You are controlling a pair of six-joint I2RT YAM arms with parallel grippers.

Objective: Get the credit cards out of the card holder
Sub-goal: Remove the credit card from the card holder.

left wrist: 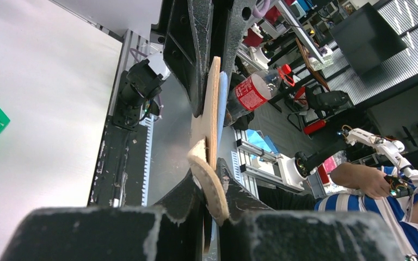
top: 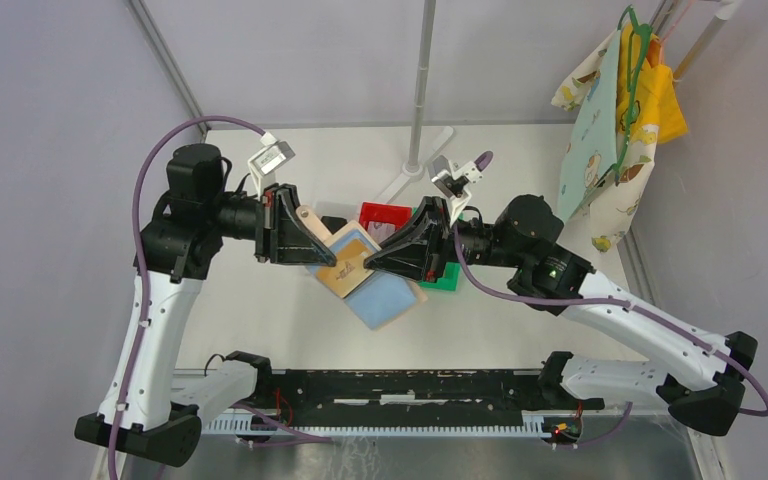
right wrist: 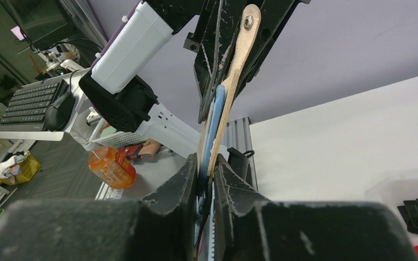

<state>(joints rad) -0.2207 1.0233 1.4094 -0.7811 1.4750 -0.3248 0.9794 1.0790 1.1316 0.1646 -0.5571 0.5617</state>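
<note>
Left gripper (left wrist: 208,175) is pinched narrow on the flap edge of the card holder (top: 343,268) and carries it clear of the table (top: 260,310). Right gripper (right wrist: 206,166) faces it, jaws tight on the opposite edge, with tan and light-blue layers sandwiched between the pads. Can't tell whether a card is in that pinch or only wallet material, since both wrist views show the stack edge-on. Holder hangs open between the two arms, its blue pocket panel (top: 388,300) fanned out toward the arm bases. It sits in front of the red bin (top: 385,212) and green bin (top: 447,280). No credit cards visible outside the holder, none on the table. My read: hold and counter-grip are set and extraction hasn't started. Every card is left to pull.
</note>
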